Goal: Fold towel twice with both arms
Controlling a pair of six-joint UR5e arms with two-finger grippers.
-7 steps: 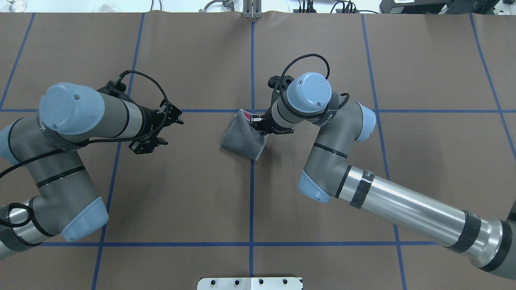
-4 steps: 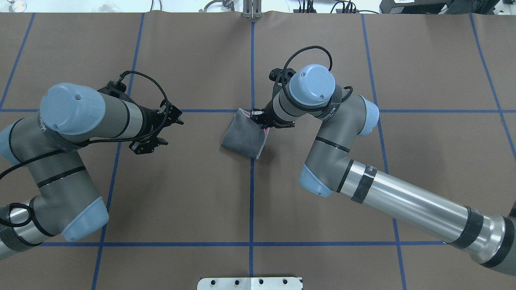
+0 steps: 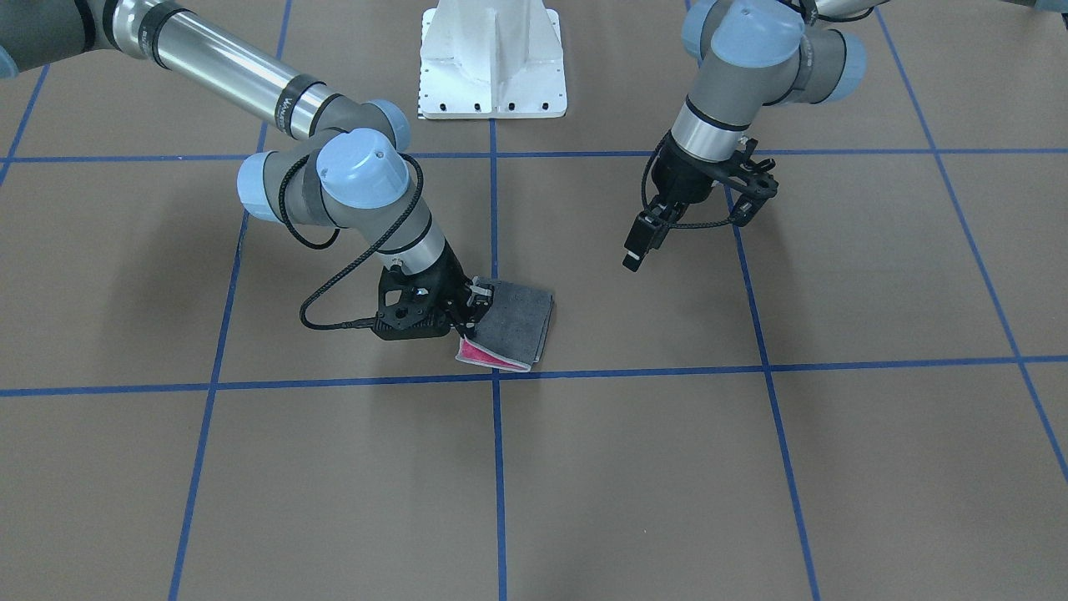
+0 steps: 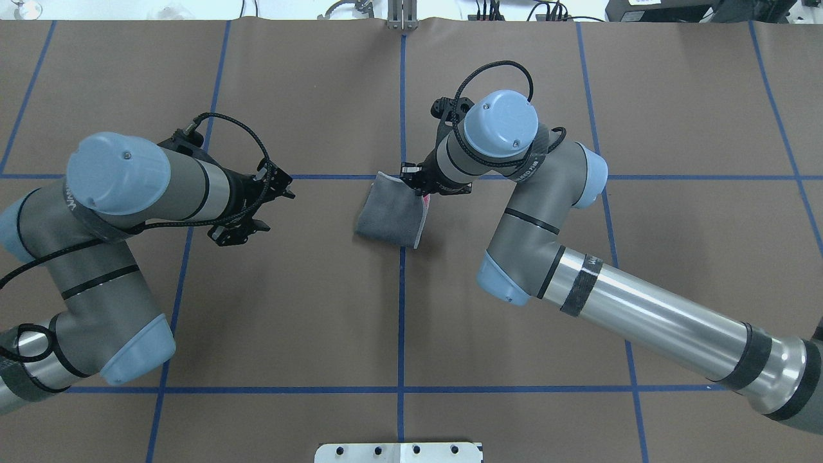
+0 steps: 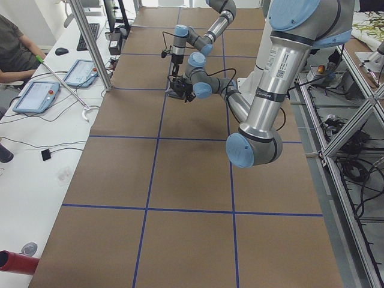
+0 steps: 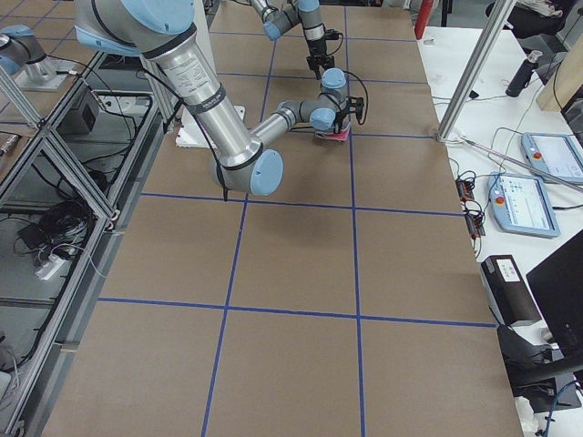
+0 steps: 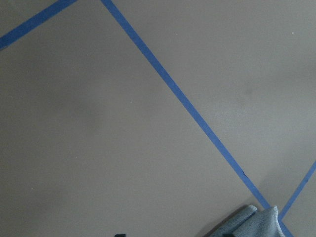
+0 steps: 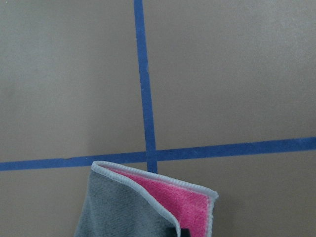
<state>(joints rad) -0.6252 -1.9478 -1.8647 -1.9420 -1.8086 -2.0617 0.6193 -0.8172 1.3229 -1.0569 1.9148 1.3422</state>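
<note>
Since a second ago my right claw [image 3: 472,310] has been carrying the lifted flap away from me toward the far edge of the fold, and the pink that was showing wide open has been closing to a thin strip. My left side has hardly been stirring. Nearest to me, the white pedestal base [image 3: 492,58] is standing at the table's edge. From there my right arm [image 4: 643,321] is reaching out over the brown paper-covered table [image 4: 289,321], while my left arm [image 4: 96,276] is hanging well apart from the work. Its left claw [image 4: 271,207] is spread wide, gripping nothing. Farther out, the small square terry towel [image 4: 388,215], grey outside and pink inside with light grey stitched edging, is lying just beside the crossing of the blue tape lines [image 4: 401,321]. My right claw is pinching its far right corner, where the top grey layer is curling over the pink. As I am judging it, the first fold is done and the second is nearly settling: the bundle is looking compact and layered. A pink sliver is peeking out along the right edge. What I am reckoning is left is to lay the corner flat, let go and draw clear.
</note>
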